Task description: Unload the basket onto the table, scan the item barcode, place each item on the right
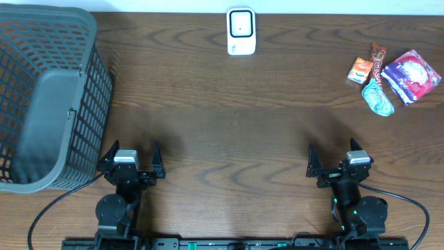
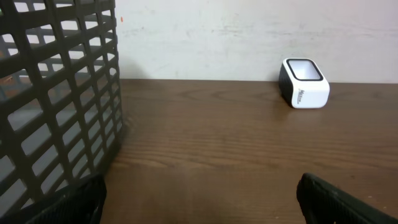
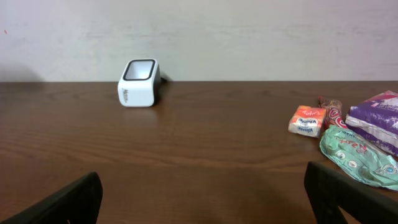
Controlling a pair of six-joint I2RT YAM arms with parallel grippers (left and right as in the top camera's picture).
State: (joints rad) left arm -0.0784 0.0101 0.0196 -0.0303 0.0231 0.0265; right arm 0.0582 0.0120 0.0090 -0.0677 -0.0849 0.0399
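Both wide open and empty, my left end effector [image 1: 133, 153] and right end effector [image 1: 333, 154] rest at six o'clock; packaged items [image 1: 395, 76] cluster at two o'clock, nearest the right arm, while the scanner [image 1: 241, 31] sits at twelve, presumably reachable by either.

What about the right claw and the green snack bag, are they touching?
Apart. The overhead view shows a wide stretch of bare table between the open right gripper and the green snack bag.
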